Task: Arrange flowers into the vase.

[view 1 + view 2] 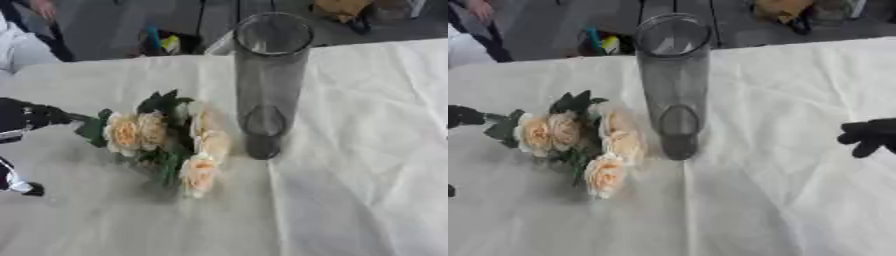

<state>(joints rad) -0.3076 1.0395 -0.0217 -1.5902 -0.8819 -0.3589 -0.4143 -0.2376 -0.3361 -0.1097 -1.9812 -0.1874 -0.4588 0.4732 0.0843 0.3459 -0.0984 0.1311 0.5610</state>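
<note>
My left hand [31, 116] is at the left edge, spread open at the stem end of the bunch of pale peach roses with dark green leaves [171, 140], whose blooms lie on the white-clothed tabletop [350, 190], just beside the tall clear glass cylinder vase [267, 85]. My right hand [870, 135] hovers at the right edge, well apart from the vase, fingers loosely bent and holding nothing. I judge the job barely begun: the vase stands upright and empty, so I must lift the bunch, turn the stems down and lower them into its mouth.
</note>
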